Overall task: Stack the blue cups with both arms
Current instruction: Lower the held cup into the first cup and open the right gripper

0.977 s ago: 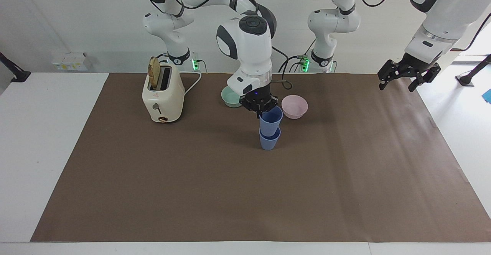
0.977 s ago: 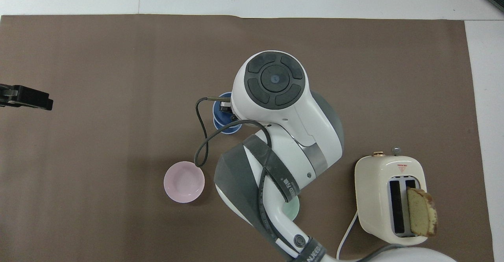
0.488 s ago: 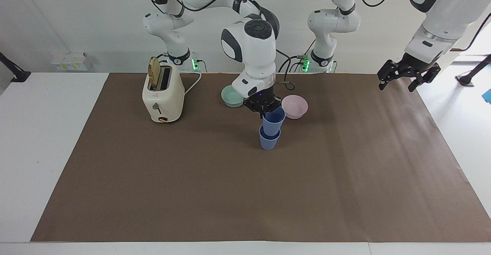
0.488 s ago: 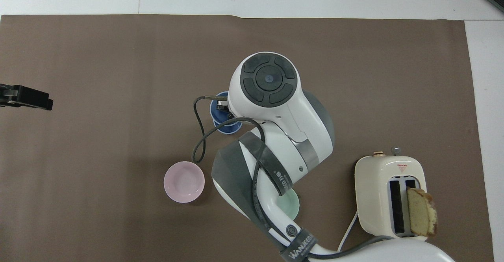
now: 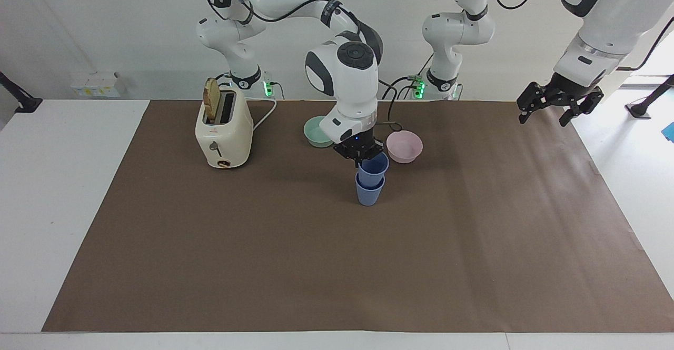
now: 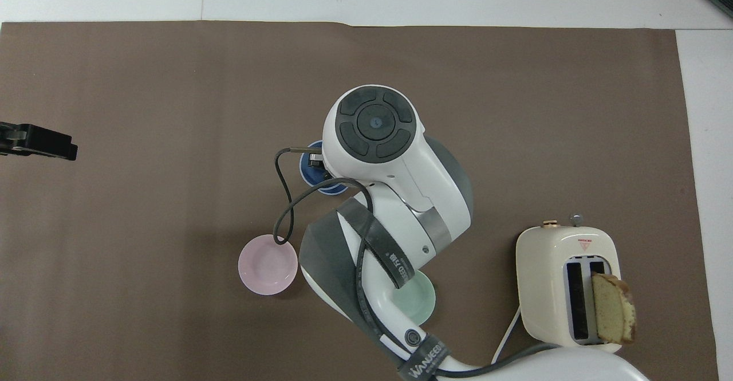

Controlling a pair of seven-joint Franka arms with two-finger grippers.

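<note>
Two blue cups stand nested near the middle of the brown mat. The lower cup [image 5: 369, 193] rests on the mat and the upper cup [image 5: 373, 169] sits partly inside it, slightly tilted. My right gripper [image 5: 361, 153] is shut on the upper cup's rim, on the side nearer to the robots. In the overhead view the right arm covers the cups, and only a blue edge [image 6: 310, 170] shows. My left gripper [image 5: 559, 106] is open and empty, raised over the mat's edge at the left arm's end, where that arm waits; it also shows in the overhead view [image 6: 38, 142].
A pink bowl [image 5: 404, 146] and a mint-green bowl [image 5: 315, 131] sit just nearer to the robots than the cups. A cream toaster [image 5: 223, 131] with a bread slice in it stands toward the right arm's end. The brown mat [image 5: 337, 266] covers the table.
My right gripper has lowered the upper cup deeper into the lower cup, and the right arm has shifted a little toward the robots. The left arm has hardly moved.
</note>
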